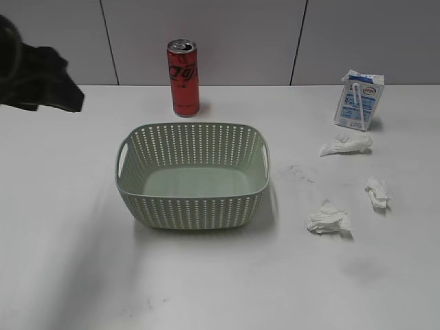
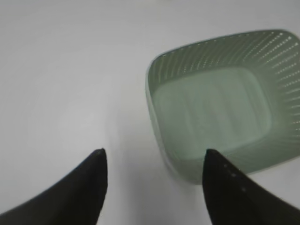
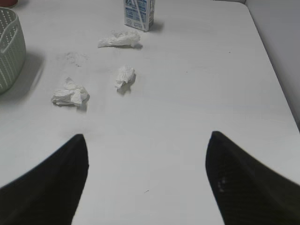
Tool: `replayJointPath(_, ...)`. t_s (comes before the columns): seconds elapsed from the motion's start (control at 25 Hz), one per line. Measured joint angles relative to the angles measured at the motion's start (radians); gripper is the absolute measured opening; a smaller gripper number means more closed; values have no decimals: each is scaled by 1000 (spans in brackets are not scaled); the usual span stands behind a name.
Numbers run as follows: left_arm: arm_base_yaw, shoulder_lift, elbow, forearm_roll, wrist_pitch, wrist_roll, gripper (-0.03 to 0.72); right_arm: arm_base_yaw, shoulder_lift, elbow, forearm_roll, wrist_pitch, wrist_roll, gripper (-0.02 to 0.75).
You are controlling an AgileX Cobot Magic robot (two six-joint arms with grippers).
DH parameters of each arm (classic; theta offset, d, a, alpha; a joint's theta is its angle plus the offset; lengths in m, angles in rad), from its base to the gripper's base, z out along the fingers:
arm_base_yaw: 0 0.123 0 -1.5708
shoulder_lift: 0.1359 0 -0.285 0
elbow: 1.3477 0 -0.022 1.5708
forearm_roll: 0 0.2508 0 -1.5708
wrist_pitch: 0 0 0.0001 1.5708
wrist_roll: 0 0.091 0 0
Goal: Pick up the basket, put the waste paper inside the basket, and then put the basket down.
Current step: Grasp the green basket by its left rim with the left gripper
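The pale green basket stands empty mid-table; it also shows in the left wrist view and at the edge of the right wrist view. Three white waste paper wads lie to its right: one near the carton, one far right, one nearest the basket. My left gripper is open and empty, above the table beside the basket's corner. My right gripper is open and empty over bare table, short of the wads.
A red drink can stands behind the basket. A blue-and-white carton stands at the back right. A dark part of the left arm shows at the upper left. The table's right edge runs well to the right of the wads.
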Motion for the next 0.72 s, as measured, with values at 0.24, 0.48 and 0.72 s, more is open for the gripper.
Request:
replayJointPath(0.24, -108, 313, -222, 251, 134, -270, 477, 0, 0, 0, 0, 0, 0, 589)
replayJointPath(0.48, -115, 527, -317, 232, 150, -326, 477, 0, 0, 0, 0, 0, 0, 589)
replayJointPath(0.72, -115, 635, -324, 223, 133, -359, 477, 0, 0, 0, 0, -1, 0, 589)
